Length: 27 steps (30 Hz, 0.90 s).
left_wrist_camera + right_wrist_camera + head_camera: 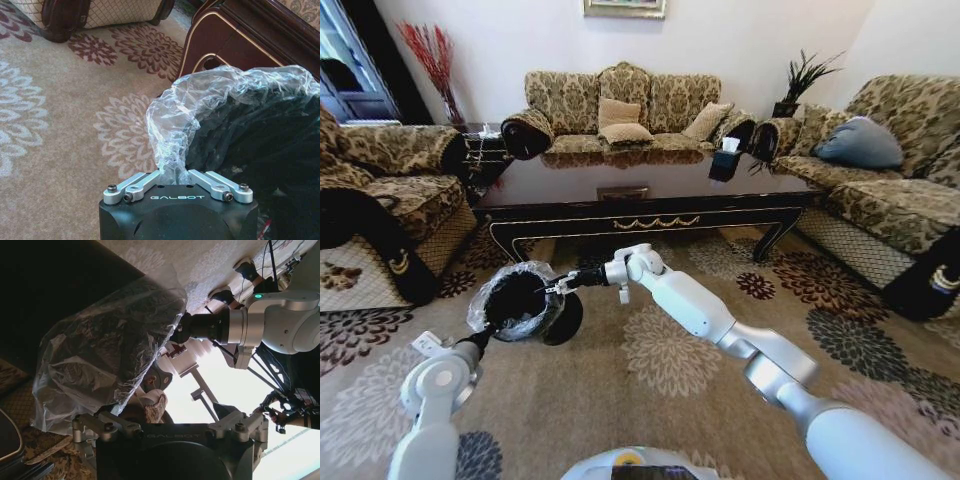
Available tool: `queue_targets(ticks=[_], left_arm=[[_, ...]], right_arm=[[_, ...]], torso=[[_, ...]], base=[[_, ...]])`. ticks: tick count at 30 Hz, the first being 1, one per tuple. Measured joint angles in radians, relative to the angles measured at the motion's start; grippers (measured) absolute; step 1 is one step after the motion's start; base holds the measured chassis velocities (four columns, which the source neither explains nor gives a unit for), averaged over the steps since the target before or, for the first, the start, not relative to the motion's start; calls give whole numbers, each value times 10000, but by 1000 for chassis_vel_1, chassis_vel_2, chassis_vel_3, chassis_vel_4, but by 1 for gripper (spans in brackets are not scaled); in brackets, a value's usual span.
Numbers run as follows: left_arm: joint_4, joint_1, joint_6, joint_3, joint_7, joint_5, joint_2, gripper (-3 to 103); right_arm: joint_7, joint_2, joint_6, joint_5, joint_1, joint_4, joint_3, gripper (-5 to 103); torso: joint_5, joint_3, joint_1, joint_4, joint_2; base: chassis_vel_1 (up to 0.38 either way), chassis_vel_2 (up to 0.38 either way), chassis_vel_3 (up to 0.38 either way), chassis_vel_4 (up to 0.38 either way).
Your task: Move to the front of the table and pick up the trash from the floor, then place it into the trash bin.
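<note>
The bin (520,303) is small, round and black, with a crinkly clear liner (200,100) puffed up around its rim. It is tipped toward the robot, its dark mouth facing up and forward, above the flowered carpet in front of the table (640,190). The open metal fingers of the right tool are just beside the liner's edge. The table is long, low and glossy near-black, with gold scrollwork on its apron and curved legs.
</note>
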State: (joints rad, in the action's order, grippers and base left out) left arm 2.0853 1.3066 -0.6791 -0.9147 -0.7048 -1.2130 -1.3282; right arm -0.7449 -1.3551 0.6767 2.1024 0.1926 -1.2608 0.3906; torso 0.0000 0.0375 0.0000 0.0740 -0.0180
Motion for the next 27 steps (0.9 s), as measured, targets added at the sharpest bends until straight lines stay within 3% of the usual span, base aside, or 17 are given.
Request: queue_targets(ticks=[3,5,6,7,11,12,15,16,18,20,21,23,25,26,27], left_arm=[[-6,7,3,17,0,19,-39,2],[-20,46,2,19,0,44,-53,2],[-21,69,2,13,0,57,-47,2],[-21,69,2,13,0,57,-47,2],[0,160,6,-67,1,51,52,2],[0,160,6,-67,1,51,52,2],[58,322,8,-108,6,52,66,2],[58,322,8,-108,6,52,66,2],[113,503,8,-111,61,127,24,2],[135,684,29,-116,168,287,-27,2],[135,684,29,-116,168,287,-27,2],[133,854,64,-135,247,455,-74,2],[41,984,102,-146,330,595,-106,2],[41,984,102,-146,330,595,-106,2],[-33,1013,123,-146,348,659,-120,2]], right_arm=[[64,-2,16,-175,-3,89,-115,100],[560,29,27,-1031,-69,308,-181,100],[1112,110,18,-1984,-136,428,-123,100],[1112,110,18,-1984,-136,428,-123,100],[3557,912,-1015,-6935,-481,782,1262,100],[3557,912,-1015,-6935,-481,782,1262,100],[4653,1777,-2849,-10763,-590,437,2712,100],[4653,1777,-2849,-10763,-590,437,2712,100],[4784,2019,-4168,-13652,-485,-116,3073,100],[4782,1913,-4747,-16044,-347,-312,2922,100],[4782,1913,-4747,-16044,-347,-312,2922,100],[4690,1689,-5404,-18297,-183,-449,2484,100],[4022,1445,-6902,-20939,96,-778,1838,100],[4022,1445,-6902,-20939,96,-778,1838,100],[3568,1326,-7576,-22091,254,-914,1503,100]], torso=[[0,0,0,0,1],[0,0,0,-1,0],[0,0,0,-2,0],[0,0,0,-2,0],[2,0,0,0,0],[2,0,0,0,0],[2,1,0,4,1],[2,1,0,4,1],[2,0,-1,6,0],[2,0,0,1,0],[2,0,0,1,0],[1,0,0,-6,0],[1,0,0,-6,0],[1,0,0,-6,0],[-2,-1,0,-5,0]], base=[[0,0,0,0],[0,0,0,0],[0,0,0,0],[0,0,0,0],[0,0,0,0],[0,0,0,0],[0,0,0,0],[0,0,0,0],[0,0,0,0],[0,0,0,0],[0,0,0,0],[0,0,0,0],[0,0,0,0],[0,0,0,0],[0,0,0,0]])
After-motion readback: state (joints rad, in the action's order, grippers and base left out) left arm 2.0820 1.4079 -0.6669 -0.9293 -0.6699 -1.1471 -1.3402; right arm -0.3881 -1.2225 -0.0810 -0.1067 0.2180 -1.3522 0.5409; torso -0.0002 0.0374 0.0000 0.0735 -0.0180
